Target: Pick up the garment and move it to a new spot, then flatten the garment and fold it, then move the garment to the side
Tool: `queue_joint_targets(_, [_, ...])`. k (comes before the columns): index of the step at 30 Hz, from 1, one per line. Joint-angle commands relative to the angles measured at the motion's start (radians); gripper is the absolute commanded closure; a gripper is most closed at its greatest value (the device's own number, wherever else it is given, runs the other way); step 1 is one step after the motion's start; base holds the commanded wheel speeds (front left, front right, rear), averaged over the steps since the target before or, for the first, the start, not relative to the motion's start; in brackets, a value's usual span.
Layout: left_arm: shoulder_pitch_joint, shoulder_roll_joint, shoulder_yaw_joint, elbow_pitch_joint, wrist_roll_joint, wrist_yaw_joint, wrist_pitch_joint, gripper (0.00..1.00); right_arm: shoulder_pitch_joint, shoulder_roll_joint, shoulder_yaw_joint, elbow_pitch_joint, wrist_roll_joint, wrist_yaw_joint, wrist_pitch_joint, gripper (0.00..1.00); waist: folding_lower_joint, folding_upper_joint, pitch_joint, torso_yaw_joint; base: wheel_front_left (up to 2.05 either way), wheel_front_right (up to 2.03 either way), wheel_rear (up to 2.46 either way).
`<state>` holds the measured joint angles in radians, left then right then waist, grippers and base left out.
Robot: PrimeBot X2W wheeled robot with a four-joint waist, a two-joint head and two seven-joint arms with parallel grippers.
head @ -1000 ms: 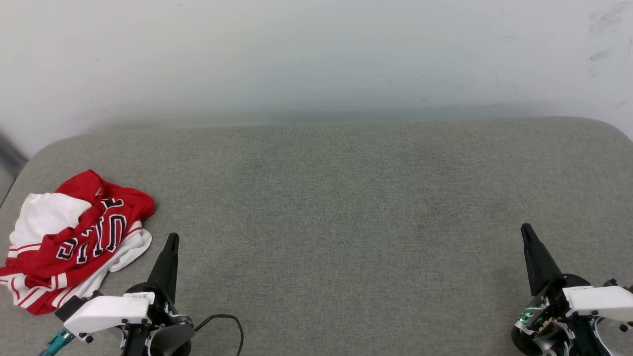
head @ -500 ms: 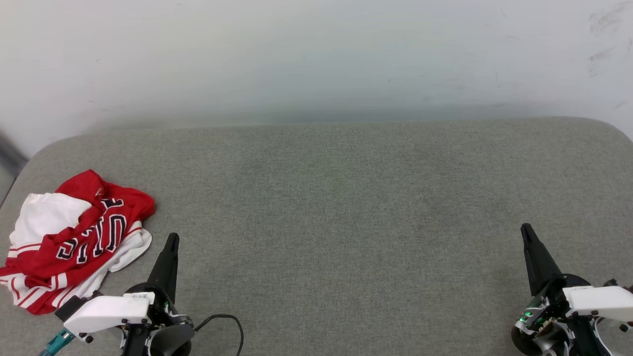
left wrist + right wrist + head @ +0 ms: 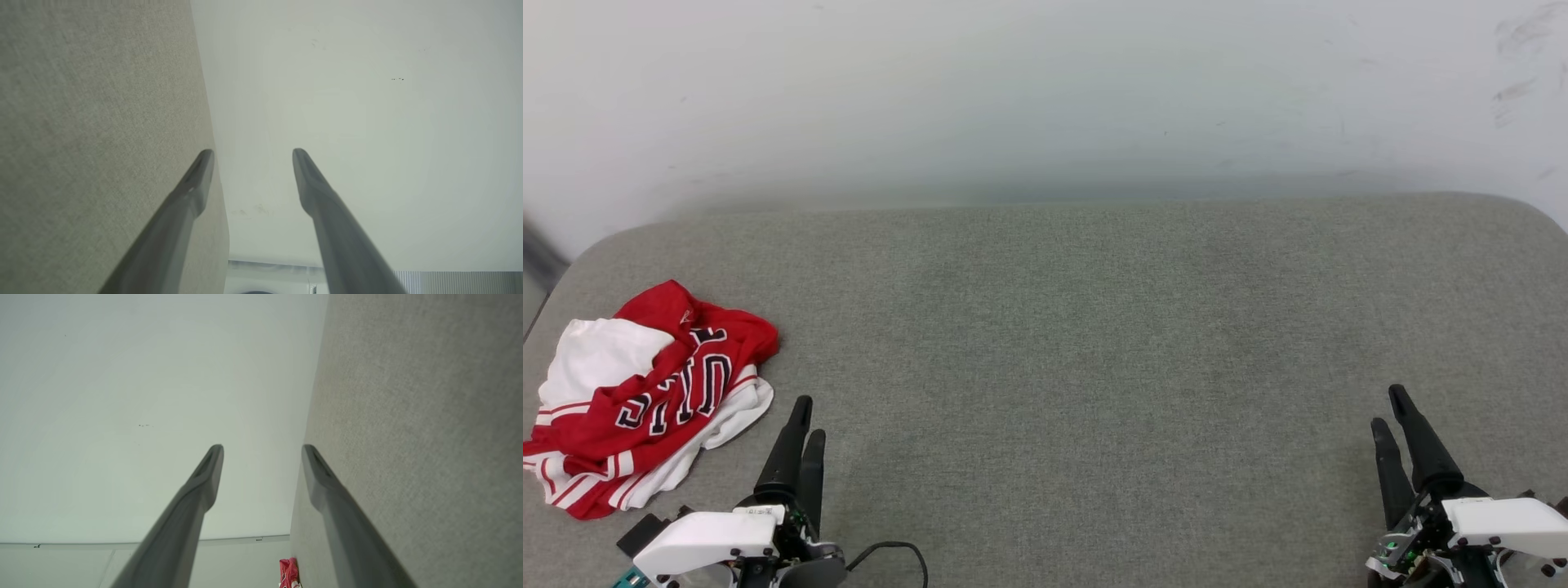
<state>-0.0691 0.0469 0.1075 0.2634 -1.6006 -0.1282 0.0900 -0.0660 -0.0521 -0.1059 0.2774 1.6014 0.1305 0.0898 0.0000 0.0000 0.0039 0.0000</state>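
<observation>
The garment (image 3: 645, 396), a red jersey with white sleeve panels, striped trim and dark block letters, lies crumpled at the left edge of the grey padded table (image 3: 1094, 327). A small red part of the garment (image 3: 289, 573) also peeks in at the bottom of the right wrist view. My left gripper (image 3: 809, 416) stands open just right of the jersey, not touching it, with nothing between its fingers (image 3: 196, 183). At the lower right my right gripper (image 3: 1388, 408) is open and empty too, far from the jersey, its fingers (image 3: 204, 477) spread over the table.
A pale wall (image 3: 1045, 98) rises behind the table's far edge. A dark cable (image 3: 898, 549) loops by my left wrist at the front. The table's corners are rounded at the far left and far right.
Both grippers have opened: each showed as one closed dark point before, and two separate fingers show now. Both have also drawn back slightly toward the front edge. The jersey has not moved.
</observation>
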Motion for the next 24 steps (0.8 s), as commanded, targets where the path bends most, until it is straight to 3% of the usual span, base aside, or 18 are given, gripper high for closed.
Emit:
queue_joint_targets(1, [-0.012,0.002,0.008,-0.024,0.028,-0.001,-0.013,0.00,-0.013,0.000,0.001,-0.022,-0.023,0.000,-0.013,0.00,0.0000,0.0000,0.000,0.000,0.00,0.00,0.00])
queue_joint_targets(12, [-0.014,0.002,0.029,-0.077,0.203,0.036,-0.061,0.00,-0.007,0.000,-0.015,-0.084,-0.226,0.000,-0.060,0.00,0.0000,0.0000,0.005,0.003,0.00,0.00,0.00])
queue_joint_targets(24, [0.006,0.003,-0.019,-0.162,0.476,0.128,-0.110,0.00,0.010,0.000,0.017,-0.183,-0.538,0.000,-0.110,0.00,0.0000,0.0000,0.010,0.005,0.00,0.00,0.00])
